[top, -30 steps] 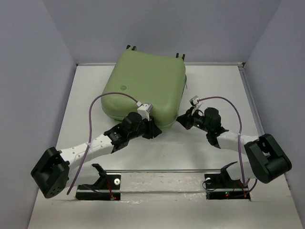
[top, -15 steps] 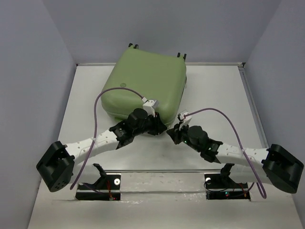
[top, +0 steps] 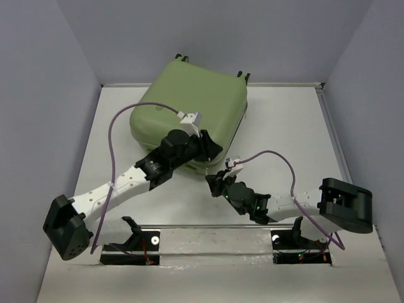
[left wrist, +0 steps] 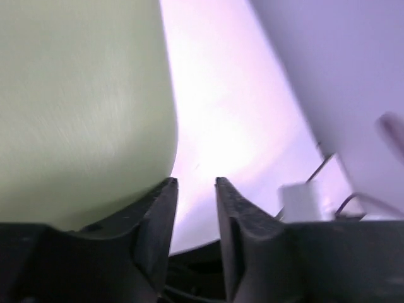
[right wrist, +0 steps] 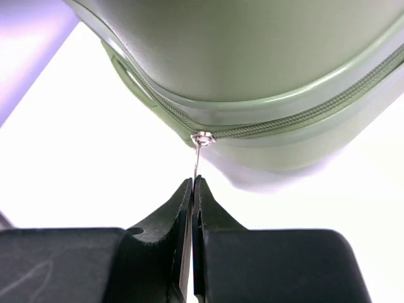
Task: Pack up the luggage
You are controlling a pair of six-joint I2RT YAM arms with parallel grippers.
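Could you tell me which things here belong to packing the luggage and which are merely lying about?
Part of the job:
- luggage
- zip pull, pinched in the shut right gripper
- left gripper, open, holding nothing, beside the luggage's shell

Just there:
- table
- purple cables along the arms

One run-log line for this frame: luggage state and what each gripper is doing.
luggage: halves together | right gripper: shut on zipper pull | left gripper: open, holding nothing, at luggage's near edge
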